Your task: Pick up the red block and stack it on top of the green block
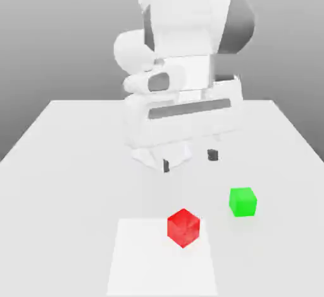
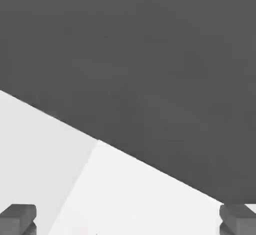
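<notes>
Red block lies apart from open tool.

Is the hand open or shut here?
Open. The hand hangs above the table with its two dark fingertips far apart and nothing between them.

The white square lies under the red block at lower centre. The green block, to its right, stands apart, seemingly leaving a passable gap. The hand hangs above centre, nothing beneath it.
</notes>
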### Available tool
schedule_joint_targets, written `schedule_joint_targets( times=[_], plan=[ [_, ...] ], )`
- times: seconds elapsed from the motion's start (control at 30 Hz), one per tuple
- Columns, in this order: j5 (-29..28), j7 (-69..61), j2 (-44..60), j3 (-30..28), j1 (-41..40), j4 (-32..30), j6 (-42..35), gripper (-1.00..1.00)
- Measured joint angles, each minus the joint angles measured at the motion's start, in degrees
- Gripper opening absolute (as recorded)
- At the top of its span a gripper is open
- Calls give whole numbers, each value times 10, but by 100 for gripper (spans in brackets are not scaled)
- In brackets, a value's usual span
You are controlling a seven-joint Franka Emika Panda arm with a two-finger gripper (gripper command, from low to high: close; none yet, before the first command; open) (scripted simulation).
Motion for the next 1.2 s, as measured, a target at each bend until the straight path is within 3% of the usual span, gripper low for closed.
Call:
schedule_joint_targets(
  times=[0.1,0.3,0.33,0.57,0.8,1.13,1.2],
  plan=[
    [-16,-41,76,5,5,-43,53,0],
    [17,-75,201,27,-6,-36,158,0],
    [18,-75,221,36,-15,-34,174,-100],
    [18,-76,225,40,-18,-33,177,-100],
    [-17,-51,97,30,-18,-52,68,-100],
    [25,-284,-47,109,179,-114,-14,-100],
    [23,-309,-40,119,202,-120,-1,-100]
  ],
)
